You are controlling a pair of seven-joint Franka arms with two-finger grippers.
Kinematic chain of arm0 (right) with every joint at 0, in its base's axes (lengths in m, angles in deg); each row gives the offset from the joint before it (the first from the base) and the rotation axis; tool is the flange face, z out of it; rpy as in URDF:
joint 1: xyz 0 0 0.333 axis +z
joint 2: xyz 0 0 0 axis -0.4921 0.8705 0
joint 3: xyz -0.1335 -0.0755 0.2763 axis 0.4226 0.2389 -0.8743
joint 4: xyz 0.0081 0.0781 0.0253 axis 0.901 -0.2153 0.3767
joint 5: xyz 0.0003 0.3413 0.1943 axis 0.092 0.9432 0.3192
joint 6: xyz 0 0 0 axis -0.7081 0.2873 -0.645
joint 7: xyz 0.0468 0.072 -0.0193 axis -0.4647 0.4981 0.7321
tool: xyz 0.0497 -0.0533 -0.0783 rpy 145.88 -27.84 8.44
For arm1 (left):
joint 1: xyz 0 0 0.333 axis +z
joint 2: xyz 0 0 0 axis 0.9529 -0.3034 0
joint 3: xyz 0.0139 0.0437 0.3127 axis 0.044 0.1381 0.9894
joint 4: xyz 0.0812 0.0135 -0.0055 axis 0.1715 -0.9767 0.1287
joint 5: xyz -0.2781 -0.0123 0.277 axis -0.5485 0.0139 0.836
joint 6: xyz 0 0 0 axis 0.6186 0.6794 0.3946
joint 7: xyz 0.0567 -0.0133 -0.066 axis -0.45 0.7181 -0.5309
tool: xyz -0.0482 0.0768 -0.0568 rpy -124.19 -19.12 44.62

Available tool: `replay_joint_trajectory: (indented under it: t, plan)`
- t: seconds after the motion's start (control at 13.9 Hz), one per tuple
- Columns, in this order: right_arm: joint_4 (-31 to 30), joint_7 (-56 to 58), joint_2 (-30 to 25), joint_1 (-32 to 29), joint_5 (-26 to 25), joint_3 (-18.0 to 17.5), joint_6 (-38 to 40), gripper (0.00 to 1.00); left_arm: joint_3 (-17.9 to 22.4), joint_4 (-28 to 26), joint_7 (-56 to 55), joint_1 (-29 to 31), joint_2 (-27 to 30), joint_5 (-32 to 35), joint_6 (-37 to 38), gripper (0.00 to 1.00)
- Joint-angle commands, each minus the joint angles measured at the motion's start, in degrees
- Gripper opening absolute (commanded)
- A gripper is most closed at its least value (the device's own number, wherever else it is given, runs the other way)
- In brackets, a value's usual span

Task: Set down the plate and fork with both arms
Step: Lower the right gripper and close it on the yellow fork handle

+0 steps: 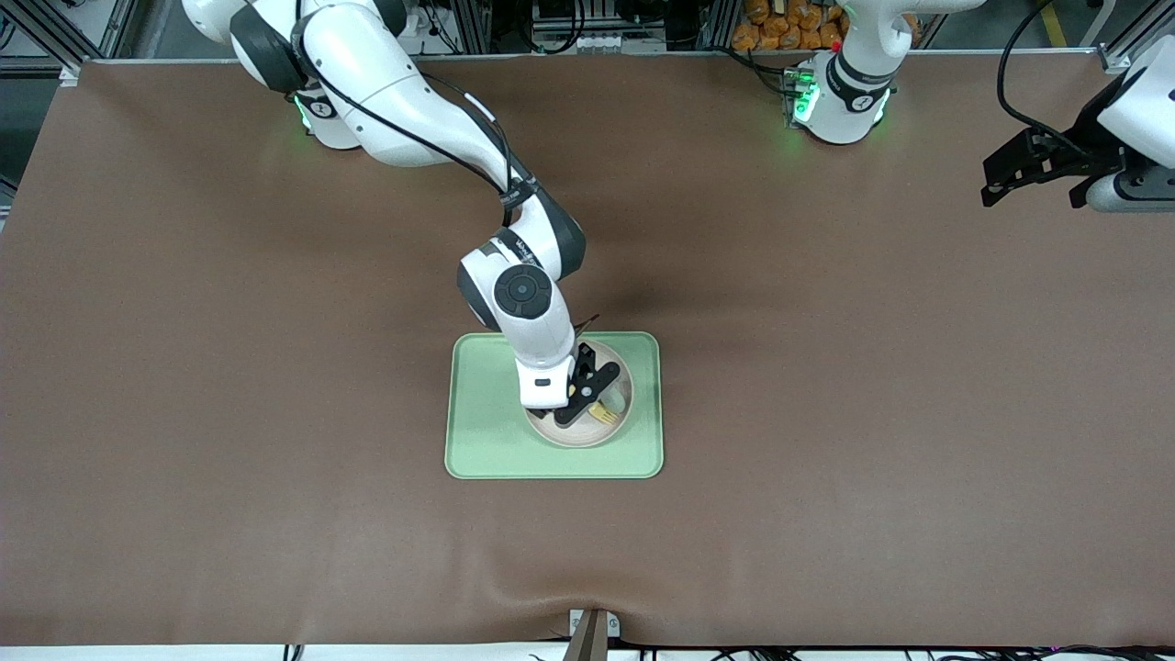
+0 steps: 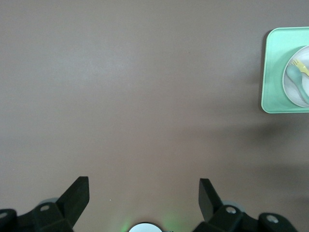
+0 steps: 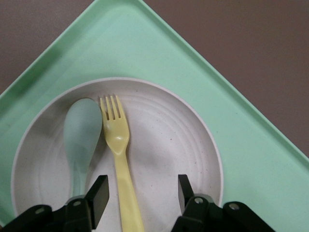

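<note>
The cream plate (image 1: 576, 431) lies on the light-green tray (image 1: 486, 431) in the middle of the table. The pale yellow fork (image 3: 119, 159) lies in the plate (image 3: 178, 140) beside a grey-green spoon (image 3: 81, 135). My right gripper (image 1: 587, 393) hangs open just over the plate; in the right wrist view the right gripper (image 3: 142, 194) has its fingers on either side of the fork's handle without touching it. My left gripper (image 1: 1033, 170) is open and empty, up in the air at the left arm's end of the table, where that arm waits.
The tray (image 2: 275, 72) with the plate (image 2: 295, 84) shows far off in the left wrist view. Brown table cloth (image 1: 826, 413) lies bare all round the tray. The arms' bases stand along the table's farthest edge.
</note>
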Motion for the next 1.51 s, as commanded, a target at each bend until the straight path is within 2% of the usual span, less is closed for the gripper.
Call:
replay_joint_trajectory:
  t: [0.0, 1.08, 1.29, 1.44]
  plan:
    - [1.4, -0.5, 1.2, 0.7, -1.1, 0.4, -0.2, 0.64, -0.2, -0.2, -1.2, 0.1, 1.2, -1.0, 0.3, 1.00]
    - [0.7, -0.8, 3.3, 1.4, -1.8, 0.4, -3.4, 0.57, 0.0, -0.5, -1.3, 0.5, 0.7, -0.6, 0.2, 1.00]
    - [0.7, -0.8, 3.6, 1.4, -1.9, 0.4, -3.3, 0.45, 0.0, -0.7, -1.3, 0.4, 0.7, -0.6, 0.2, 1.00]
    - [0.7, -0.8, 3.5, 1.4, -1.9, 0.4, -3.3, 0.43, -0.1, -0.7, -2.2, 0.5, 0.7, -0.6, 0.2, 1.00]
